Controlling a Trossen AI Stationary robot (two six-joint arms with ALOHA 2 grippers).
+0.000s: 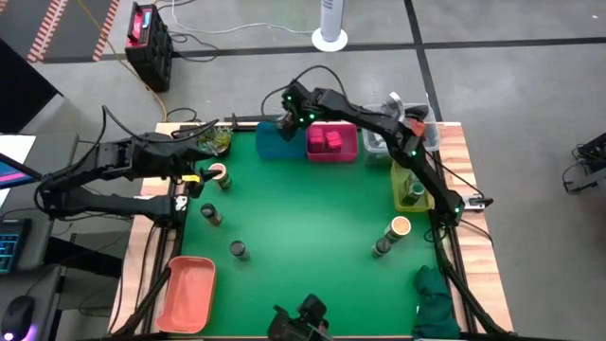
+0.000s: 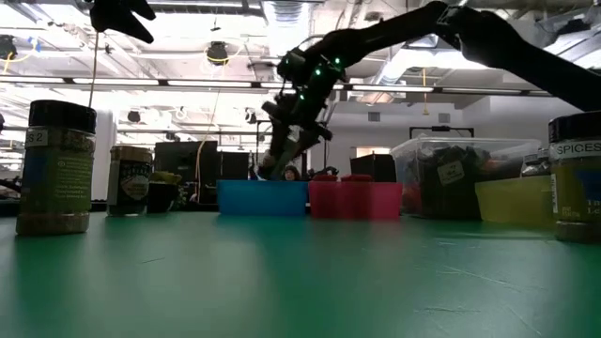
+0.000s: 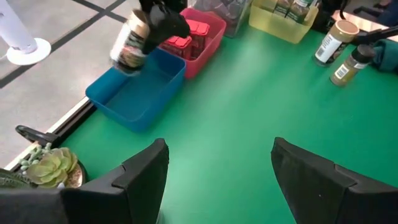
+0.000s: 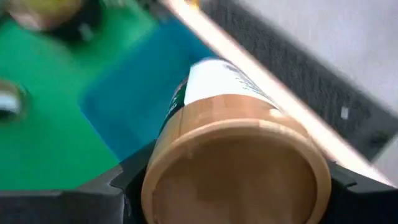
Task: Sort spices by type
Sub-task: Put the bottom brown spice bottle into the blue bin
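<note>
Right wrist view: tan-topped jar [image 4: 233, 158] fills the frame, clamped between the 2 dark fingers of the right tool [image 4: 230, 180], white-and-green label wrap visible, print too blurred to read. Left wrist view shows the same jar [image 3: 130, 43] tilted, hanging over the blue bin [image 3: 137, 93], which looks empty. High view puts the right tool [image 1: 289, 116] at the far edge of the tabletop [image 1: 312, 208], above that bin [image 1: 277, 142].

Handling (judgement): rigid cylinder, likely light plastic or glass with loose contents; smooth label could slip under a tilted hold. Grip sits on the body just below the wide cap, a sensible spot since the cap lip stops it sliding through. Fragile only if dropped from height, so a low release into the bin seems wise.

Outward: pink bin [image 1: 331, 142] just beside the blue one holds magenta-pink packs [image 3: 186, 34]. Yellow bin [image 1: 410, 185] holds green jars. Loose on the green mat: 1 tan-topped jar [image 1: 217, 173] near the left tool [image 1: 194, 180], which waits with its fingers apart and nothing between them; 3 dark-lidded jars [image 1: 238, 249] farther forward; 1 more tan-topped jar [image 1: 400, 226] by the right arm's base.

Writing: low view reads "SPICES" [image 2: 576, 150] on the near right jar (other labels illegible).
</note>
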